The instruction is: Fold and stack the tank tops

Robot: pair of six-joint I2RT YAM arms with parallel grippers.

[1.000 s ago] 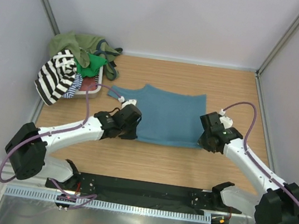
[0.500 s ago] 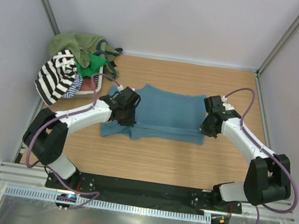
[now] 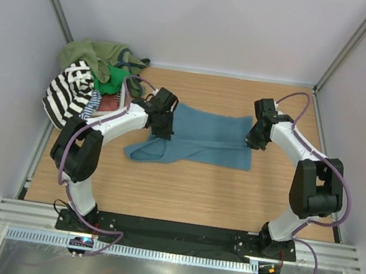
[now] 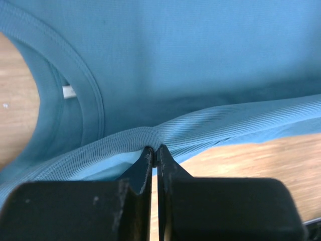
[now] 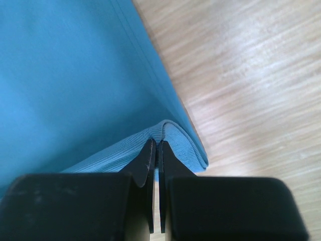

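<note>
A teal-blue tank top (image 3: 204, 137) lies across the middle of the table, its near edge doubled over onto the far half. My left gripper (image 3: 163, 128) is shut on that edge at the left end, beside the neckline (image 4: 75, 85), pinching ribbed cloth (image 4: 150, 138). At the right end my right gripper (image 3: 254, 138) is shut on the same folded edge (image 5: 170, 130). A strap end (image 3: 143, 150) trails toward the near side at the left. In the far left corner sits a heap of more tank tops: black-and-white striped (image 3: 69, 92), olive (image 3: 89, 53) and green (image 3: 114, 78).
The heap rests in a shallow white tray (image 3: 120, 105) against the left wall. Grey walls close the table on the left, back and right. Bare wooden tabletop (image 3: 189, 186) lies between the shirt and the black base rail (image 3: 169, 231).
Both grippers have carried the teal top's near edge away from the bases and over the far half, folding it. The visible cloth is now a narrower band.
</note>
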